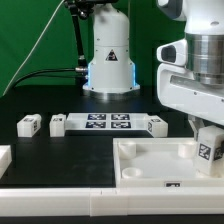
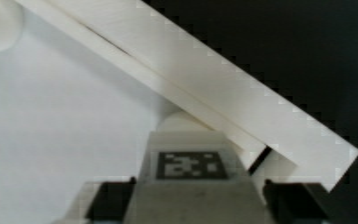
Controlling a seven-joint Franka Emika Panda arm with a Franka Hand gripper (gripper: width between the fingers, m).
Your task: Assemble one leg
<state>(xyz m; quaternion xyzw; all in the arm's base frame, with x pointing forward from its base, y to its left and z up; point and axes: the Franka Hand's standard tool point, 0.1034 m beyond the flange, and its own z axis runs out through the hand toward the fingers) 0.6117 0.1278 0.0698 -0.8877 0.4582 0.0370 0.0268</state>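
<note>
White robot arm [image 1: 190, 70] descends at the exterior view's right, its wrist upright. The gripper [image 2: 195, 198] points straight down, its two dark fingers [image 2: 108, 200] pressed against opposite sides of the leg [image 2: 194, 165] between them.

The leg [image 1: 209, 148] stands in the panel's [image 1: 150, 165] corner, exterior view's right; the marker board [image 1: 106, 122] lies behind.

Leg [image 1: 210, 150] between jaws, in white panel [image 1: 150, 166]
</note>
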